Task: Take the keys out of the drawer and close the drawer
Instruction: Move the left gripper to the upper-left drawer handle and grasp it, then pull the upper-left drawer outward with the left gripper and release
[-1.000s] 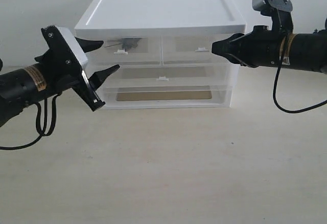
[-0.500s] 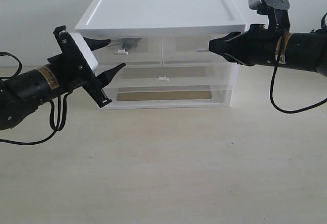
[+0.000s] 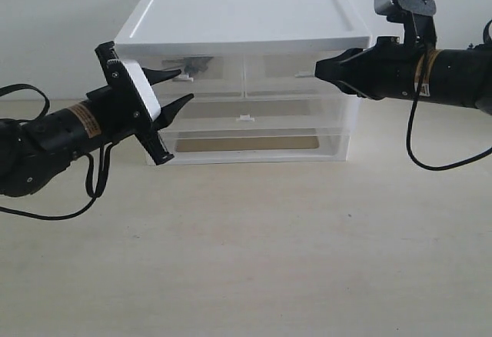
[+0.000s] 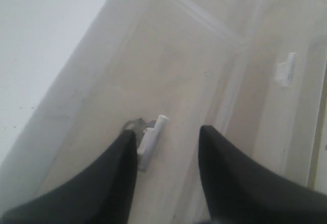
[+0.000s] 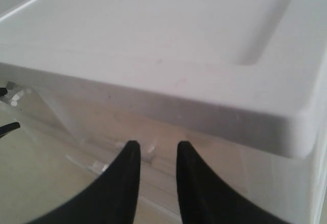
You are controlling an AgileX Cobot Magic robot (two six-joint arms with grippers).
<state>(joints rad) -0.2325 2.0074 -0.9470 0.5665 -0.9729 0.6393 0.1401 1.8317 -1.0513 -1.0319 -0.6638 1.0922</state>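
The left end effector (image 3: pixel 184 85), spread, straddles the tiny white tab handle (image 4: pixel 152 139) of the small clear plastic left-hand drawer (image 3: pixel 206 81), which is shut with the dark bunch of metal keys (image 3: pixel 198 64) inside. The right end effector (image 3: pixel 318 69), slightly parted and empty, hovers by the white-topped drawer unit (image 3: pixel 246 14).

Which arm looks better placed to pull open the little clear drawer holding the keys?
Left. The left hand is at that small clear plastic drawer, open fingers either side of its white tab handle. The right hand faces the neighbouring drawer.
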